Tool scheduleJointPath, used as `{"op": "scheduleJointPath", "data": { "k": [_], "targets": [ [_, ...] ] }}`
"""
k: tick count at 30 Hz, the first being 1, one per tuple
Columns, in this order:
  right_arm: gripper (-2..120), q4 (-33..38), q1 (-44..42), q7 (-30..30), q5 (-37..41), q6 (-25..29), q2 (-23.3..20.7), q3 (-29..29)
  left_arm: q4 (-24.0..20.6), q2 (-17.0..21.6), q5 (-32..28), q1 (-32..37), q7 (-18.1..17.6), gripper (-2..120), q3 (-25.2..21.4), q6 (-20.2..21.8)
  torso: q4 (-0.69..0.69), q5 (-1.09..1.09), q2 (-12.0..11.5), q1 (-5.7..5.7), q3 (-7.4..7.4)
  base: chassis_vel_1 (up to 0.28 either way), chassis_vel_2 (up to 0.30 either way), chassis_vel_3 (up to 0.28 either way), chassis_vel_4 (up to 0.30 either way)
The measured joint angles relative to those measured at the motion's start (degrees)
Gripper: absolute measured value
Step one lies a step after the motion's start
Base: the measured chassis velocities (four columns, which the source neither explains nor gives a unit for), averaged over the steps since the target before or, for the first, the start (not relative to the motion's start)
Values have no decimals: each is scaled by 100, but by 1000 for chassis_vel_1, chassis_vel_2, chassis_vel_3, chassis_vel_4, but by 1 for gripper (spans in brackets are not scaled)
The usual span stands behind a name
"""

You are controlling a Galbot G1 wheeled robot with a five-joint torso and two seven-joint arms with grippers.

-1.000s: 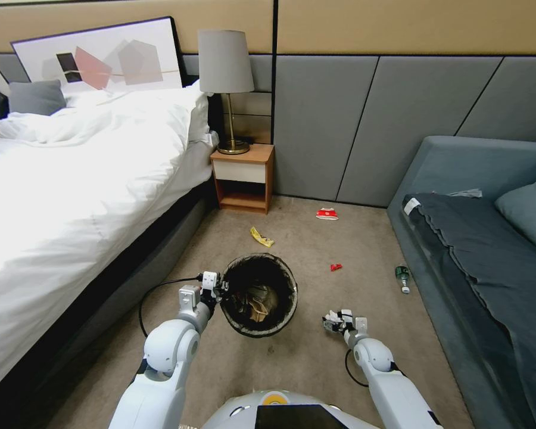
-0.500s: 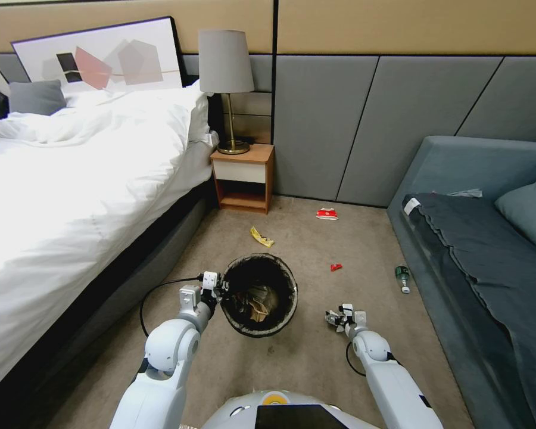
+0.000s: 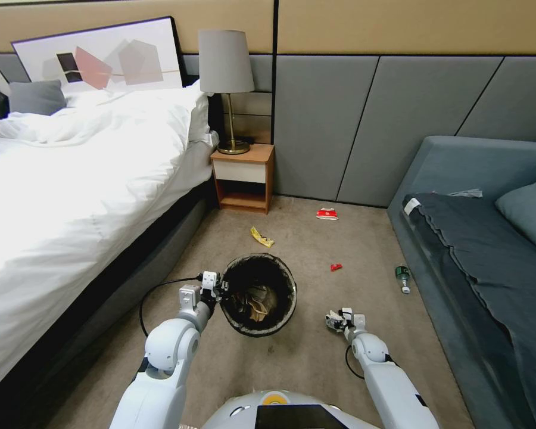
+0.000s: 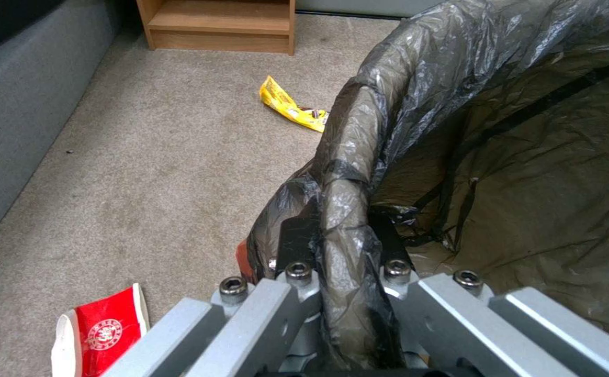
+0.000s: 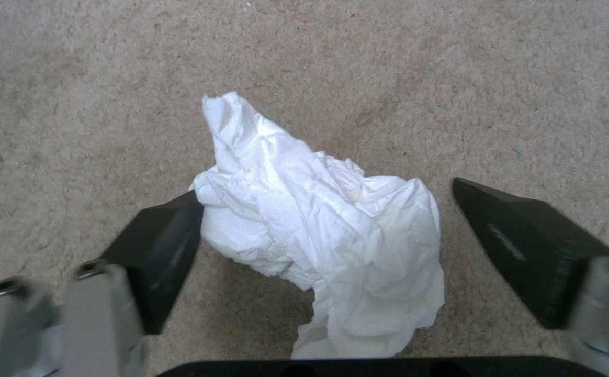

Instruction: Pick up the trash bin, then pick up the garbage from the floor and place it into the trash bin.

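Straddling the crumpled tissue (image 5: 318, 230) on the carpet, the right hand (image 5: 325, 251) is spread open; only a loose fold could be pinched, so it might slip. The trash bin (image 3: 258, 295), at ten o'clock from it, is gripped at its rim by the left hand (image 4: 339, 246).

Bed (image 3: 71, 173), lamp (image 3: 225, 65) on nightstand (image 3: 243, 173), sofa (image 3: 482, 238).

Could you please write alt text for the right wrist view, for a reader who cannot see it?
A crumpled white tissue lies on beige carpet between the open jaws of the right gripper; one jaw touches it, the other stands apart.
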Motion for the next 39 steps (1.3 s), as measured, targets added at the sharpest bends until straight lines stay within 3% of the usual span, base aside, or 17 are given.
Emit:
{"op": "scheduleJointPath", "data": {
  "k": [22, 30, 39],
  "targets": [
    [6, -74, -104, -5, 1, 141, 70, 70, 20, -47, 37, 7, -2, 1, 33, -11, 0, 0, 0, 0, 0, 0, 0, 0, 0],
    [2, 1, -140, 33, -16, 246, 87, 141, -8, -57, 54, 23, -5, 1, 51, -12, -1, 1, 0, 0, 0, 0, 0, 0, 0],
    [2, 1176, -333, 171, 236, 208, -73, 350, -52, -12, 54, 51, -5, 1, 50, -12, -1, 3, 0, 0, 0, 0, 0, 0, 0]
  ]
}}
